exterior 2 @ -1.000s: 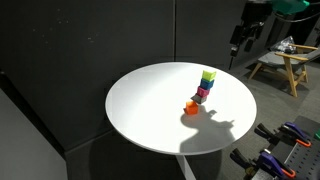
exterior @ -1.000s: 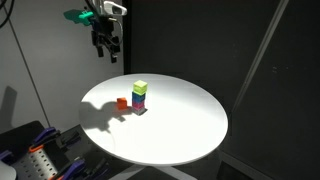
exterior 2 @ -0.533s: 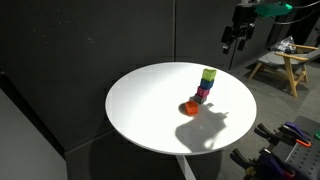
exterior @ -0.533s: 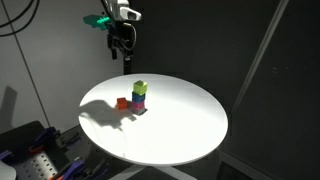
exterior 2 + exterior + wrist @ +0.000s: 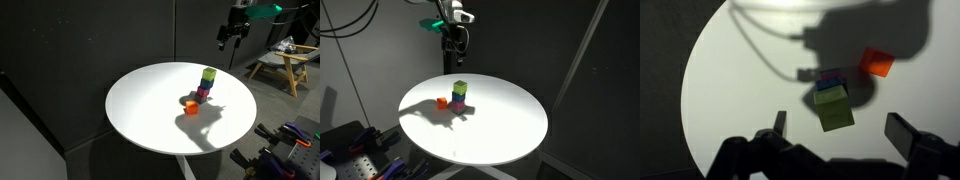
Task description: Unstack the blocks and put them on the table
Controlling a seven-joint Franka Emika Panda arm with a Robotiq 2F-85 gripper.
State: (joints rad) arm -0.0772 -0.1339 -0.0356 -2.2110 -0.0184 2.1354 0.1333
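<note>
Sideways travel since the earlier frames has brought the gripper (image 5: 458, 60) from off to one side to a spot high over the stack of blocks (image 5: 460, 97), well clear of it. Its jaws stand wide apart and hold nothing; in the wrist view the yellow-green cube (image 5: 833, 108) on top of the stack shows between them. The stack stands upright near the middle of the round white table (image 5: 510, 130), with a small orange cube (image 5: 442, 102) just beside its base.

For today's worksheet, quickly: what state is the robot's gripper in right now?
Gripper: open, holding nothing, fingers spread wide above the stacked blocks.
</note>
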